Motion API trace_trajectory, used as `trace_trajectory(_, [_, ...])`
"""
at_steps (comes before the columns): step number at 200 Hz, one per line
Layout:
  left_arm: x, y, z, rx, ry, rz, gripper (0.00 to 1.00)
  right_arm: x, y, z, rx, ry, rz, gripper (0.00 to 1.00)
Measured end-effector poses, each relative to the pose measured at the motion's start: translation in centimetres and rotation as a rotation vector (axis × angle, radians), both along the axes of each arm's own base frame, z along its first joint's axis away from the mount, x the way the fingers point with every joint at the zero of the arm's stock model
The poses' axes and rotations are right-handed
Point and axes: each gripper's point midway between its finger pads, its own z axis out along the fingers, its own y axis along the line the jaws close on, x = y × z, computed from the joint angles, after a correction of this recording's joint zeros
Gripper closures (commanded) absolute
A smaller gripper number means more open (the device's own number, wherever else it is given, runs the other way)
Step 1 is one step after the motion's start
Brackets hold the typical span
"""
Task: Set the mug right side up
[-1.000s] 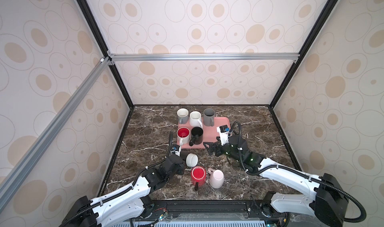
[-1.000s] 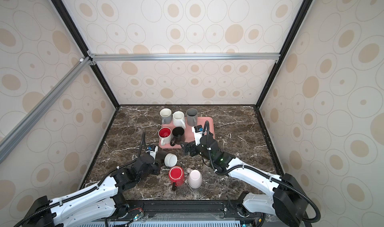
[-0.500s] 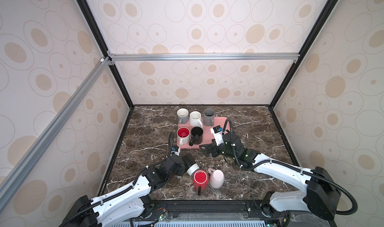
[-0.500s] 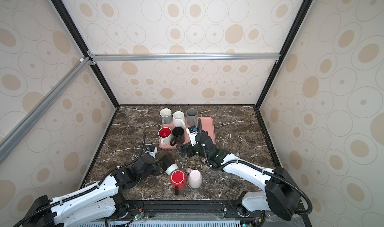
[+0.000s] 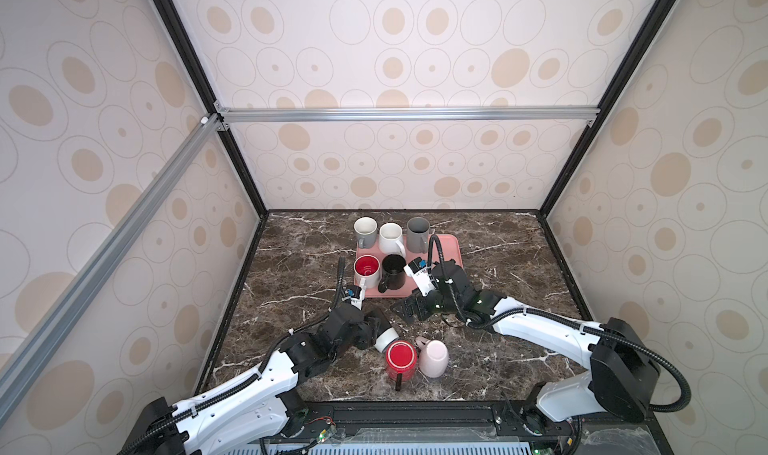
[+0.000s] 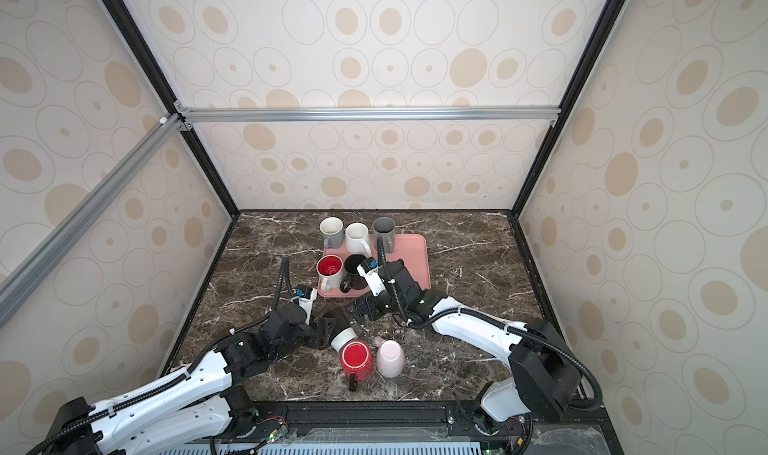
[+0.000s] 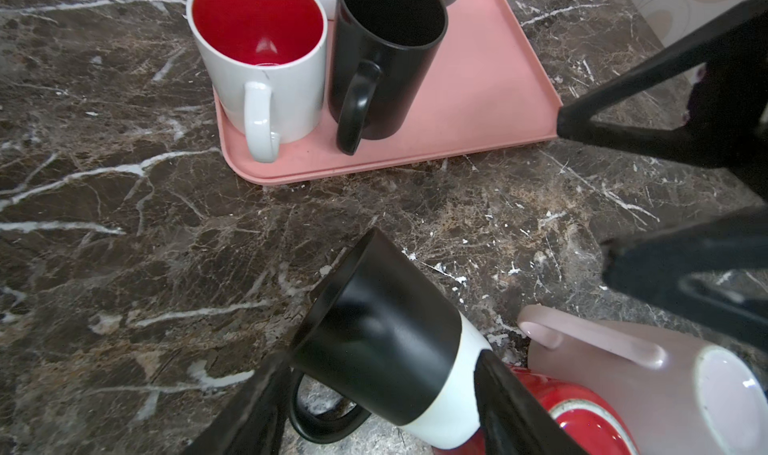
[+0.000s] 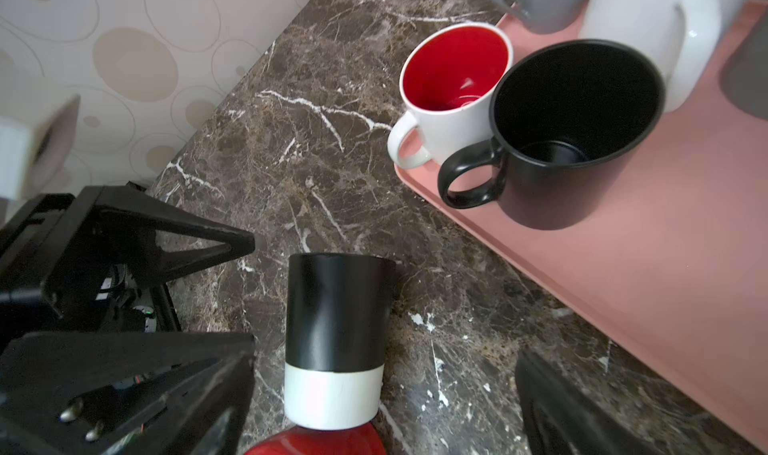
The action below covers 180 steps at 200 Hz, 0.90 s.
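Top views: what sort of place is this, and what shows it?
Probably a robot test booth: patterned panels on an aluminium frame enclose a marble tabletop, with two robot arms and mugs.

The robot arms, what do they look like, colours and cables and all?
The left arm and right arm share white link shells, black joints and looping black ribbed cables. The left hand and right hand are black with triangular open-frame fingers.

Pink tray (image 5: pixel 451 249) on brown, white-veined marble (image 5: pixel 291 266). Beside the tray: black-and-white mug (image 5: pixel 384 330), red mug (image 5: pixel 401 359), pale pink mug (image 5: pixel 434 357). Beige oval-patterned walls (image 5: pixel 374 58).
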Motion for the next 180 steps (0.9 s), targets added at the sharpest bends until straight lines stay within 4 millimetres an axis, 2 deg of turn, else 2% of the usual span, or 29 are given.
trace_trajectory(16, [-0.2, 0.3, -0.3, 0.016, 0.011, 0.005, 0.27, -0.4, 0.5, -0.9, -0.024, 0.023, 0.037, 0.01])
trace_trajectory(22, [-0.2, 0.6, -0.3, 0.023, 0.01, 0.012, 0.23, -0.6, 0.8, -1.3, -0.037, 0.03, 0.051, 0.01])
trace_trajectory(28, [-0.2, 0.9, -0.3, 0.03, 0.007, 0.023, 0.14, -0.8, 1.1, -1.7, -0.051, 0.037, 0.065, 0.01])
trace_trajectory(47, [-0.1, 2.1, 0.7, 0.018, -0.027, 0.08, 0.08, -1.6, 2.5, -2.9, -0.085, 0.055, 0.118, 0.01])
trace_trajectory(50, [0.0, 2.3, 1.1, 0.011, -0.039, 0.093, 0.03, -1.8, 2.7, -3.1, -0.089, 0.058, 0.125, 0.01])
trace_trajectory(53, [0.0, 2.5, 1.3, 0.008, -0.047, 0.1, 0.01, -1.9, 3.0, -3.2, -0.092, 0.059, 0.132, 0.01])
trace_trajectory(84, [0.3, 4.4, 4.1, -0.044, -0.145, 0.193, 0.01, -2.8, 5.6, -4.7, -0.111, 0.092, 0.194, 0.01])
trace_trajectory(107, [0.5, 5.3, 5.1, -0.056, -0.184, 0.23, 0.01, -2.9, 7.2, -5.5, -0.132, 0.107, 0.219, 0.01])
trace_trajectory(180, [0.8, 6.0, 6.1, -0.049, -0.239, 0.26, 0.01, -3.2, 8.6, -9.0, -0.27, 0.18, 0.224, 0.02])
